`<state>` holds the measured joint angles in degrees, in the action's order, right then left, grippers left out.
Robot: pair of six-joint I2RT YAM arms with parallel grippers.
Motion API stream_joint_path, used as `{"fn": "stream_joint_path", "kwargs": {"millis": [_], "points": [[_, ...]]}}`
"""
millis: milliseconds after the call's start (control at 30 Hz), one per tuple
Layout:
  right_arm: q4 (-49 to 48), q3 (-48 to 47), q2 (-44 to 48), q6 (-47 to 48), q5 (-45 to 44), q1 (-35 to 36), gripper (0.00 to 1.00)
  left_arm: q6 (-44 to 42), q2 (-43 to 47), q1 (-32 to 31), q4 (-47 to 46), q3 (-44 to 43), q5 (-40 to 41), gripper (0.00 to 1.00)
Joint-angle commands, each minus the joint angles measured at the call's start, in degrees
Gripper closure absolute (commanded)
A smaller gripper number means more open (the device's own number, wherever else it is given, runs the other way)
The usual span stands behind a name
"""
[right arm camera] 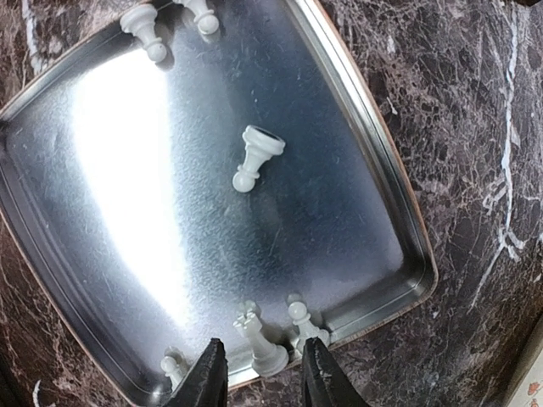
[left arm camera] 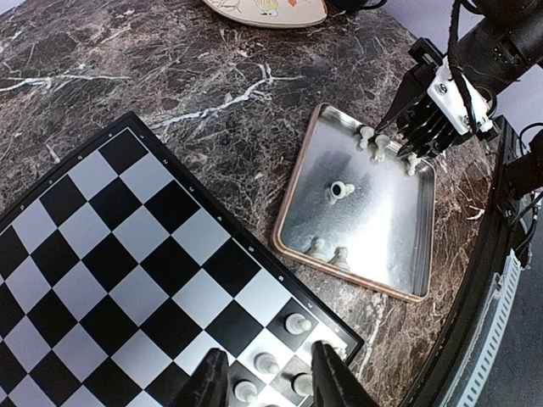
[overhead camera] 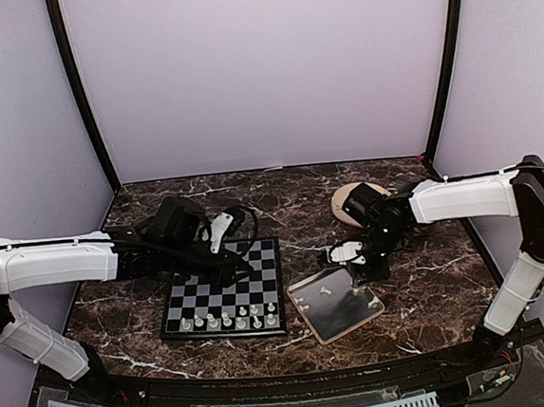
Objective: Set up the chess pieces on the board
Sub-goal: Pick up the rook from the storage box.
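Observation:
The black and grey board (overhead camera: 224, 282) lies left of centre, with several white chess pieces (overhead camera: 227, 317) standing in its two near rows. My left gripper (overhead camera: 247, 261) hovers open above the board; in its wrist view the gripper (left arm camera: 270, 381) frames pieces (left arm camera: 297, 323) near the board's (left arm camera: 110, 246) corner and touches none. A metal tray (right arm camera: 399, 229) holds several more pieces. My right gripper (right arm camera: 259, 377) is low at the tray's edge, open. Its fingers stand either side of a tall crowned piece (right arm camera: 259, 331), with a gap on both sides. A pawn (right arm camera: 301, 320) lies just beside it.
In the tray one piece (right arm camera: 254, 157) lies on its side mid-tray, and two pawns (right arm camera: 144, 30) lie at the far corner. A round beige plate (overhead camera: 357, 199) sits behind the right arm. The tray (overhead camera: 336, 304) lies just right of the board. Purple walls close in the table.

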<state>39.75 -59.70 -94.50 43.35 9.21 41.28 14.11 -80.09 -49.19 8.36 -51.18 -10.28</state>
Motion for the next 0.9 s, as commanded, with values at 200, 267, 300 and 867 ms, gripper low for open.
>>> {"fn": "stream_joint_path", "kwargs": {"millis": [200,267,300,867], "points": [[6.12,-3.59,-1.99,5.98,-5.02,1.47,0.7,0.24,0.88,-0.38,-2.58,1.69,0.65,0.64],[6.39,-3.87,-2.31,6.13,-4.83,1.67,0.7,0.22,1.06,-0.38,-2.81,1.99,0.92,0.64],[6.41,-3.96,-2.54,6.19,-4.74,1.82,0.7,0.37,1.12,-0.38,-2.89,2.15,1.0,0.64],[3.9,-2.72,-7.15,5.02,-10.62,5.72,0.74,1.62,1.52,-0.56,-4.64,3.78,0.8,0.64]]}}
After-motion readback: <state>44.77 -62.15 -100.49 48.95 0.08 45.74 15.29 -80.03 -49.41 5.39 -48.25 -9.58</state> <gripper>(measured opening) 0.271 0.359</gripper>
